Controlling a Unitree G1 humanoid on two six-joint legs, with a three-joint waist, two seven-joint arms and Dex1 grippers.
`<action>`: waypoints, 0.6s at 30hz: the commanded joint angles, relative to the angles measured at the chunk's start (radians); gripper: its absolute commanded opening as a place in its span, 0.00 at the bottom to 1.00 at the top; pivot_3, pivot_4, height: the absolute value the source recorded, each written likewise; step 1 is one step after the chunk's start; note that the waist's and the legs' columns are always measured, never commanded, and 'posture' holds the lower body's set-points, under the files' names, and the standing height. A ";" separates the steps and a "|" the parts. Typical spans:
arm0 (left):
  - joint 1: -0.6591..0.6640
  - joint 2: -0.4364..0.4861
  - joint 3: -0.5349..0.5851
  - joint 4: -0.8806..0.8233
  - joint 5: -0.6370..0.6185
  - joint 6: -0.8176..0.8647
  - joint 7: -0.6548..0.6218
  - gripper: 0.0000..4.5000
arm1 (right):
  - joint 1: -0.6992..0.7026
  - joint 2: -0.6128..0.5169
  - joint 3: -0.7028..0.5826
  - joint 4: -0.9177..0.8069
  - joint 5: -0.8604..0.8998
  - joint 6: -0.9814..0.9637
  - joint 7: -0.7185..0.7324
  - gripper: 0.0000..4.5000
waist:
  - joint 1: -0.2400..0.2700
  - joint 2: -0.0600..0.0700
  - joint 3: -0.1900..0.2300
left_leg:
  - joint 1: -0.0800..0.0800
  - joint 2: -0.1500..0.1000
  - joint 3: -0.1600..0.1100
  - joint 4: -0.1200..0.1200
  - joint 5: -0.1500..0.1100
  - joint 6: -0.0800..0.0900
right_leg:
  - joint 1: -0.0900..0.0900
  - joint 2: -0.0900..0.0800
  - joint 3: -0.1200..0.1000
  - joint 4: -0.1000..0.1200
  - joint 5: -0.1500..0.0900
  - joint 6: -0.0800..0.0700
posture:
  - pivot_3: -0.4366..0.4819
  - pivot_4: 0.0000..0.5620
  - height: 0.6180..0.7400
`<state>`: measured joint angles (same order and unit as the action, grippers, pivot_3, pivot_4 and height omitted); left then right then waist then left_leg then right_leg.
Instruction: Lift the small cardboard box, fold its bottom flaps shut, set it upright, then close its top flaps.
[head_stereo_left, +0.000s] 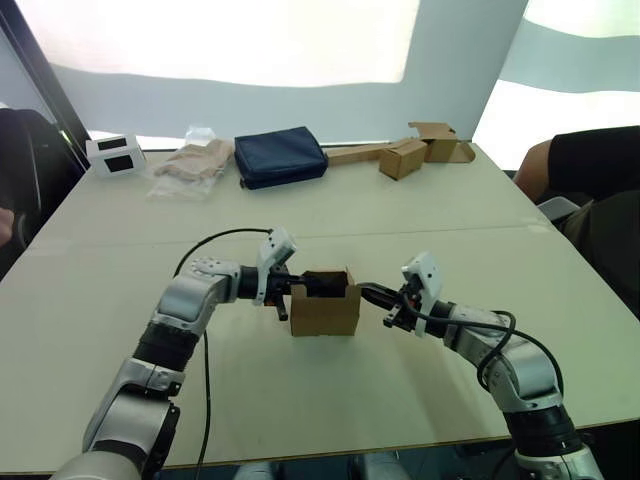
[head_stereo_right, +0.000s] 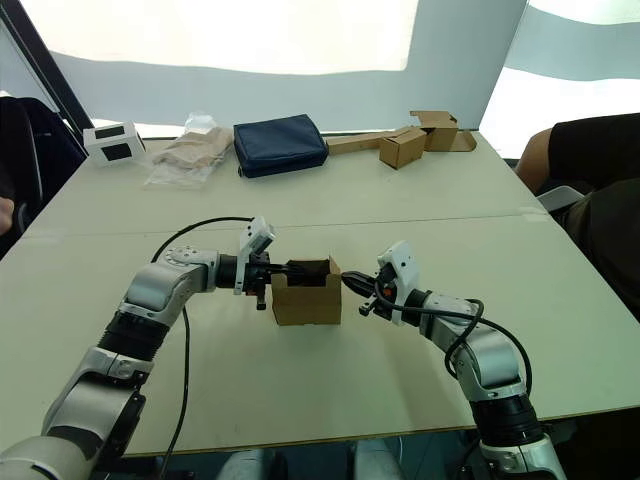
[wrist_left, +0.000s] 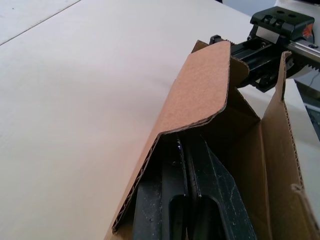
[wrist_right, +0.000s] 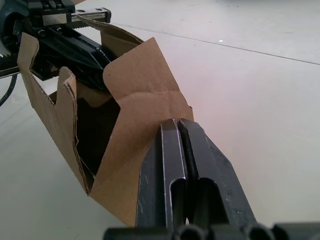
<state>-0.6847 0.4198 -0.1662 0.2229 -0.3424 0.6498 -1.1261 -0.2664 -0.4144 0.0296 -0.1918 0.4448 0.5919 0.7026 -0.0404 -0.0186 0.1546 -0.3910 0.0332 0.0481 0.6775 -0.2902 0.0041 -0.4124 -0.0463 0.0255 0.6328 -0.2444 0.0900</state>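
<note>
The small cardboard box (head_stereo_left: 325, 310) stands upright on the table, in the middle, with its top flaps up. My left gripper (head_stereo_left: 318, 287) reaches into the open top from the left. Its fingers (wrist_left: 172, 200) are shut together inside the box, under the far flap. My right gripper (head_stereo_left: 366, 292) comes from the right, also shut with nothing between its fingers. Its tips (wrist_right: 179, 122) press against the outside of the right flap (wrist_right: 135, 85), which leans inward over the opening.
At the far edge lie a navy pouch (head_stereo_left: 281, 156), a plastic bag of tan items (head_stereo_left: 190, 163), a white device (head_stereo_left: 115, 154) and two smaller tan boxes (head_stereo_left: 405, 157) on a cardboard strip. A person (head_stereo_left: 585, 170) sits at the right, near the table's side.
</note>
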 joint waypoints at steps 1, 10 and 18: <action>-0.015 -0.006 0.030 -0.034 -0.030 0.000 0.011 0.00 | 0.001 0.021 -0.005 -0.034 0.030 0.001 -0.002 0.00 | 0.000 0.000 0.000 | 0.000 0.000 0.000 0.000 0.000 0.000 | 0.000 0.000 0.000 0.000 0.000 -0.001 | 0.48 0.27 1.00; -0.026 -0.040 0.087 -0.048 -0.105 0.050 0.061 0.00 | 0.005 0.011 -0.012 -0.069 0.055 0.006 0.011 0.00 | 0.005 0.000 0.001 | -0.001 0.000 0.000 0.000 0.000 0.000 | 0.000 0.000 0.000 0.000 0.000 -0.001 | 0.48 0.27 1.00; -0.002 -0.031 0.055 -0.049 -0.079 0.032 0.066 0.00 | -0.014 0.015 -0.029 -0.103 0.104 0.019 0.012 0.00 | 0.006 0.000 0.002 | -0.001 0.000 0.000 0.000 0.000 0.000 | 0.000 0.000 0.000 -0.001 -0.001 -0.001 | 0.48 0.27 1.00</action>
<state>-0.6845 0.3828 -0.1034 0.2131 -0.4249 0.7043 -1.0586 -0.2605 -0.3953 0.0246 -0.2405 0.5185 0.6076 0.7070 -0.0343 -0.0185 0.1565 -0.3917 0.0329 0.0480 0.6776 -0.2902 0.0040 -0.4127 -0.0467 0.0255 0.6322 -0.2449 0.0891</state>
